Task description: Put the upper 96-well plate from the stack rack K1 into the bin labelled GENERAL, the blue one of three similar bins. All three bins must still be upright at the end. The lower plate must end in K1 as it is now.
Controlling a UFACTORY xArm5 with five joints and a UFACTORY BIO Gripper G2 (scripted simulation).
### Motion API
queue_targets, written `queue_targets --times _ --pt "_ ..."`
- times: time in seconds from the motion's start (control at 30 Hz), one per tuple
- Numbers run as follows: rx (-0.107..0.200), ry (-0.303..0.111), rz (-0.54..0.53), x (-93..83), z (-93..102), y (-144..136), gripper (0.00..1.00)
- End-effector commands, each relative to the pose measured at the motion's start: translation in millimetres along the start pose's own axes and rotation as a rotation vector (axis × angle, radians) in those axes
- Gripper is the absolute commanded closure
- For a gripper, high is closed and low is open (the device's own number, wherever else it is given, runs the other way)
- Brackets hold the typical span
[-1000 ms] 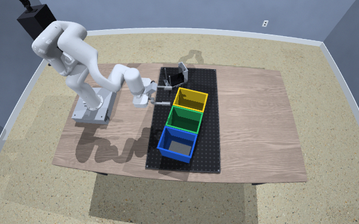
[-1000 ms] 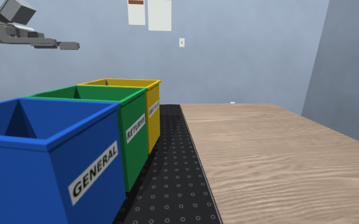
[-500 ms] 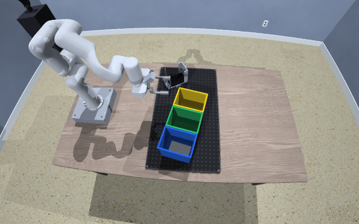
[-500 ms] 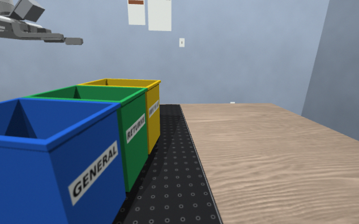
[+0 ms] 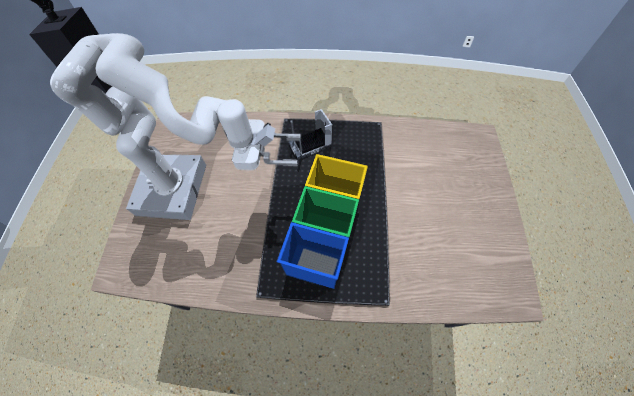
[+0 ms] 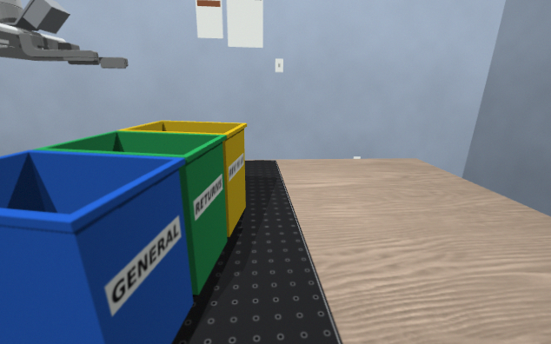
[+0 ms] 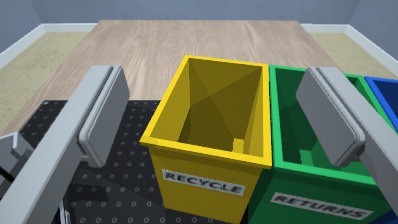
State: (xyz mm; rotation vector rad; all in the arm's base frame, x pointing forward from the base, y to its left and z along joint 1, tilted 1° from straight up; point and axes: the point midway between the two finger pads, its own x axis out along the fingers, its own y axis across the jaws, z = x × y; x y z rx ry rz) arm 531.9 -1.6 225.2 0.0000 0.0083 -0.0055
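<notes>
My gripper (image 5: 298,150) (image 6: 114,62) (image 7: 219,117) is open, with nothing between its parted fingers. It hangs above the bins' height, on the arm side of the yellow bin and the rack. The blue GENERAL bin (image 5: 310,275) (image 6: 135,256) (image 7: 385,95) stands upright. A grey plate (image 5: 317,261) lies flat on its floor. Stack rack K1 (image 5: 327,131) (image 7: 9,147) stands at the far end of the black board. Something dark (image 5: 312,142) shows inside the rack; wells and layers cannot be made out. The rack is mostly cut off in the wrist view.
The green RETURNS bin (image 5: 325,214) (image 6: 209,243) (image 7: 320,187) and yellow RECYCLE bin (image 5: 337,176) (image 6: 236,195) (image 7: 205,167) stand upright in a row with the blue bin, close together. All stand on the black perforated board (image 5: 367,260) (image 6: 269,278). The rack is just beyond the yellow bin.
</notes>
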Motion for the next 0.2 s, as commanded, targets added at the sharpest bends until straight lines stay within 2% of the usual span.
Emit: queue_targets --times 0.0,0.17 --pt "-0.006 -0.002 0.000 0.3 0.9 0.0 0.82" --pt "-0.006 -0.002 0.000 0.3 0.9 0.0 0.82"
